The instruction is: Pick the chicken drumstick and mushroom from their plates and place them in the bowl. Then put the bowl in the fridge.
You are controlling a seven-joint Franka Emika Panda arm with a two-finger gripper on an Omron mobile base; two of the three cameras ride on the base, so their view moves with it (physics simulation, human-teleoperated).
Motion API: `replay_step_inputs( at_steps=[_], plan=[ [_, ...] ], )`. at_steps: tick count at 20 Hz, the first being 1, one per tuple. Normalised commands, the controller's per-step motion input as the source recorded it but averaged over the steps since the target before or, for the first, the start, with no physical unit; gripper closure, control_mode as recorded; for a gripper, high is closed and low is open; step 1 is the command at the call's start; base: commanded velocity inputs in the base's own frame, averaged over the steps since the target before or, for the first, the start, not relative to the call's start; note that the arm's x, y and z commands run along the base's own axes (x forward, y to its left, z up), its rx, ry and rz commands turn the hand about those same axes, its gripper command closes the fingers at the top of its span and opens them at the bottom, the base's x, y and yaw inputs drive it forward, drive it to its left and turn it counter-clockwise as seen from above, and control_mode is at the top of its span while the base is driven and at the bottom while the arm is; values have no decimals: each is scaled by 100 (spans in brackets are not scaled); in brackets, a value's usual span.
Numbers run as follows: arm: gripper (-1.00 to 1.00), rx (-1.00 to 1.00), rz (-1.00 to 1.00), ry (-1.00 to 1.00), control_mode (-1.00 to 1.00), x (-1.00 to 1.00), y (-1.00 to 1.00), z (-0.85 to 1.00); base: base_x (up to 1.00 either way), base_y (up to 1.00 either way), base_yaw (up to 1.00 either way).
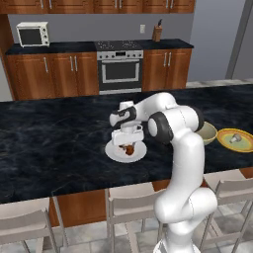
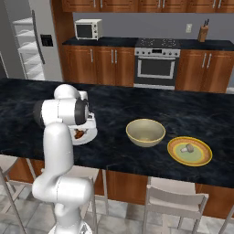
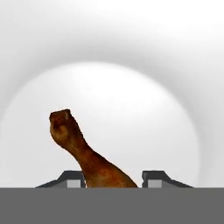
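Observation:
The chicken drumstick [image 3: 83, 148], orange-brown and glossy, lies on the white plate [image 3: 131, 87] with its thick end between my fingertips. My gripper [image 3: 113, 179] reaches straight down onto it, the left finger touching it and the right finger a sliver off. From the base views, the gripper [image 1: 127, 143] sits over the drumstick [image 1: 130, 149] on the white plate [image 1: 111, 152] near the counter's front. The tan bowl [image 2: 145, 132] stands empty to the right. Beyond it the mushroom [image 2: 186, 148] rests on the yellow-green plate [image 2: 205, 155]. The grey fridge [image 2: 27, 41] stands at the far left.
The dark marble island counter [image 1: 59, 143] carries all the dishes. Stools [image 1: 128, 207] line its near edge. Across the aisle are the steel oven [image 1: 118, 69], wooden cabinets, a microwave [image 1: 32, 34] and a knife block [image 1: 157, 32].

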Motion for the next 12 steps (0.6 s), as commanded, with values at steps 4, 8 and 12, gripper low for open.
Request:
replay_step_inputs(
  at_steps=[4, 8, 12],
  plan=[
    [100, 1, 0, 9, -100, -11, -3, 42, 0, 0, 0],
    [100, 0, 1, 5, -100, -12, -14, 65, 0, 0, 0],
    [100, -1, 0, -9, -100, -11, -41, 48, 0, 0, 0]
  ],
)
